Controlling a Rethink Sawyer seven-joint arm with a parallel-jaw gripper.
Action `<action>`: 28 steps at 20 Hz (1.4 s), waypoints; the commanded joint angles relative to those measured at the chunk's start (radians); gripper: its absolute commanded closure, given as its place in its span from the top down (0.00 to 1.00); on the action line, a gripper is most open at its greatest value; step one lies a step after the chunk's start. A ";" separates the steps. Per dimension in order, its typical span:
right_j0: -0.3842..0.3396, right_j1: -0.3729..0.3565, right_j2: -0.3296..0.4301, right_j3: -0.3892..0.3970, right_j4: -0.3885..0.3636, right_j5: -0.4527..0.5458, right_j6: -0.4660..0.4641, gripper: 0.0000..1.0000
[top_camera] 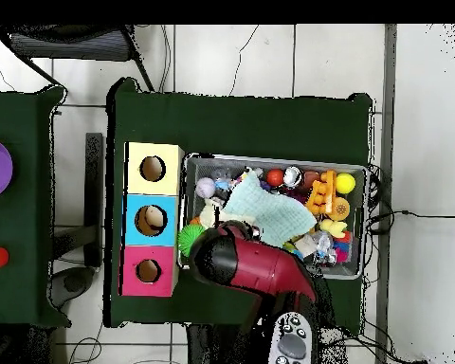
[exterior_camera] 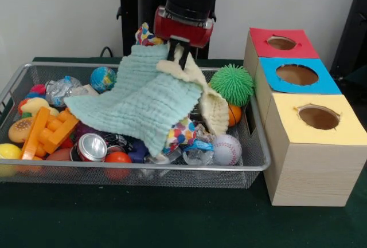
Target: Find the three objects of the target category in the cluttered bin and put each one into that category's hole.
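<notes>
My gripper (exterior_camera: 177,54) hangs over the back middle of the wire bin (exterior_camera: 143,168), shut on a cream cloth. A mint green cloth drapes down over the toys. The cream cloth (exterior_camera: 213,107) is bunched at the fingers and trails to the right. The wooden box beside the bin has a red hole (exterior_camera: 281,43), a blue hole (exterior_camera: 296,74) and a yellow hole (exterior_camera: 318,117). In the overhead view the red arm (top_camera: 250,265) covers the gripper, and the mint cloth (top_camera: 266,210) spreads across the bin's middle.
In the bin lie a green spiky ball (exterior_camera: 232,85), a baseball (exterior_camera: 226,149), a soda can (exterior_camera: 92,146), a globe ball (exterior_camera: 103,79), orange plastic pieces (exterior_camera: 51,132) and a toy burger (exterior_camera: 20,129). The box stands close against the bin's right side.
</notes>
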 commanded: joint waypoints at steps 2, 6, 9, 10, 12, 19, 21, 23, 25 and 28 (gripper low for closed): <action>0.033 -0.074 0.003 0.116 0.062 0.114 0.255 0.00; 0.035 -0.073 0.015 0.145 0.087 0.082 0.265 0.00; 0.028 -0.072 0.036 0.170 0.104 0.033 0.267 0.00; 0.021 -0.073 0.049 0.177 0.108 0.013 0.265 0.00; 0.006 -0.066 0.067 0.183 0.113 -0.013 0.257 0.00; -0.088 -0.043 0.169 0.185 0.076 -0.093 0.175 1.00; -0.109 -0.042 0.190 0.188 0.066 -0.108 0.163 1.00; -0.126 -0.039 0.207 0.186 0.057 -0.117 0.154 1.00; -0.138 -0.034 0.219 0.180 0.053 -0.118 0.150 1.00; -0.156 -0.027 0.238 0.172 0.053 -0.122 0.152 1.00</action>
